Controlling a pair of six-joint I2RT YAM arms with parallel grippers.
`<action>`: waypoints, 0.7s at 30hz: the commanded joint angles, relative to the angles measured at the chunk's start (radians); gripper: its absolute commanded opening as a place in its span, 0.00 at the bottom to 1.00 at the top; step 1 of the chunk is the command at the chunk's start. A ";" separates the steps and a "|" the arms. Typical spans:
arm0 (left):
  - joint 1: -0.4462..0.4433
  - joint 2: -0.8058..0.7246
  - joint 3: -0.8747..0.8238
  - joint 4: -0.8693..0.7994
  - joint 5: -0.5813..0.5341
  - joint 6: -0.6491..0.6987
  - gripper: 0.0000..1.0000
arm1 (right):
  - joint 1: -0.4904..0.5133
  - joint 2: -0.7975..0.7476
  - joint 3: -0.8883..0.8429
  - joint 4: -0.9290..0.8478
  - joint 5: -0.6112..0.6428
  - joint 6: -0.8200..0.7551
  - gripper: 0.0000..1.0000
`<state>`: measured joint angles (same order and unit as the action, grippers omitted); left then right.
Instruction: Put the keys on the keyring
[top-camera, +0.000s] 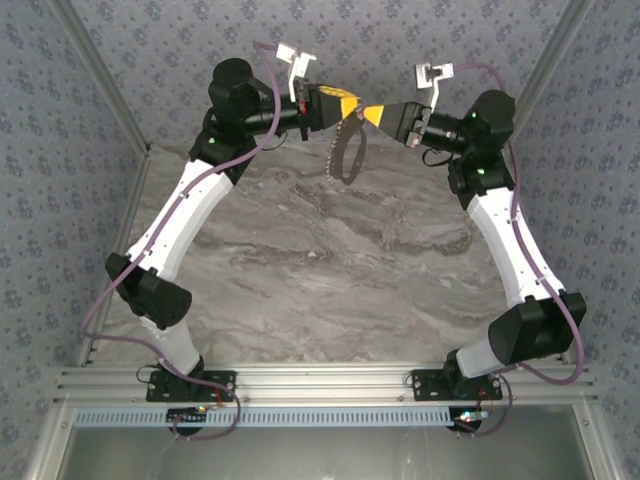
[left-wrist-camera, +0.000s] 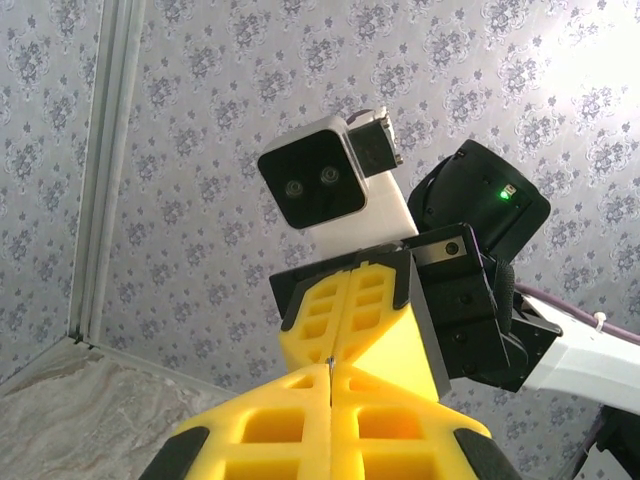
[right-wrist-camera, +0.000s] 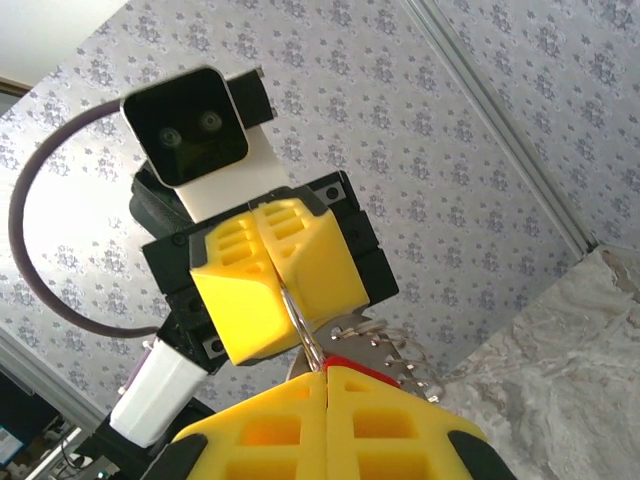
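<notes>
My two grippers meet tip to tip high above the far edge of the marble table (top-camera: 300, 260). The left gripper (top-camera: 352, 105) is shut on the keyring's thin metal wire (right-wrist-camera: 303, 322), which runs down out of its yellow fingers (right-wrist-camera: 300, 255). From there the keyring (top-camera: 332, 155) hangs as a dark loop under both grippers. The right gripper (right-wrist-camera: 326, 372) is shut, and the small red key (right-wrist-camera: 350, 362) shows right at its fingertips, touching the wire. In the left wrist view my left gripper (left-wrist-camera: 330, 375) faces the right gripper (left-wrist-camera: 336, 348), with a speck of metal between their tips.
Patterned wallpaper walls enclose the table on three sides, with aluminium frame posts (top-camera: 100, 75) in the far corners. Both arm bases (top-camera: 190, 385) are bolted to the rail at the near edge. Purple cables (top-camera: 250, 150) loop beside each arm.
</notes>
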<state>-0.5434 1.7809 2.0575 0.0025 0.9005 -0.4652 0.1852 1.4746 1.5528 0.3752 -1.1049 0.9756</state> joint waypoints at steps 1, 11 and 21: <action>-0.001 -0.037 0.003 0.040 -0.002 -0.007 0.00 | -0.006 0.000 -0.002 0.108 -0.021 0.062 0.00; -0.001 -0.048 -0.014 0.065 -0.020 -0.012 0.00 | 0.018 -0.007 -0.058 0.110 -0.003 0.053 0.00; 0.000 -0.049 -0.015 0.075 -0.021 -0.015 0.00 | 0.019 -0.036 -0.084 -0.006 -0.008 -0.031 0.21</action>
<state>-0.5434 1.7798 2.0384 0.0074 0.8810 -0.4664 0.2192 1.4734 1.4834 0.4011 -1.1046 0.9810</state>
